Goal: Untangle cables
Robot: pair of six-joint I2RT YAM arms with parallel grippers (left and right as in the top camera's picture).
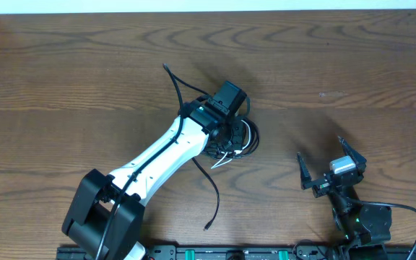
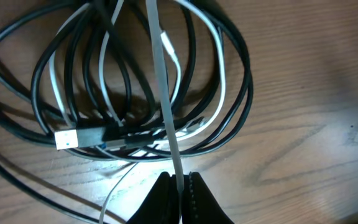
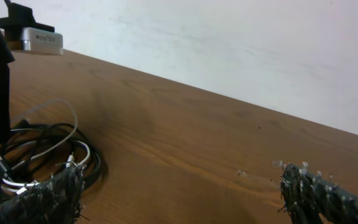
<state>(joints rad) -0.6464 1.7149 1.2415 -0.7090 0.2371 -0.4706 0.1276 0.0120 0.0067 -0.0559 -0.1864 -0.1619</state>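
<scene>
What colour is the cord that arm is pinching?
The pinched cord is white; the left wrist view shows it best.

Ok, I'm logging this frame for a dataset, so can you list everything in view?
black cables: several, exact number unclear, black, coiled together mid-table with loose ends trailing out
white cable: one, white, running through the same coil
USB plug: one, silver, lying inside the coil
camera: one, silver, mounted on the left arm
table: one, brown wood
wall: one, white, behind the table
left arm: one, white, reaching over the coil
left gripper: one, black, shut on the white cable
right gripper: one, black, open, apart from the coil
</scene>
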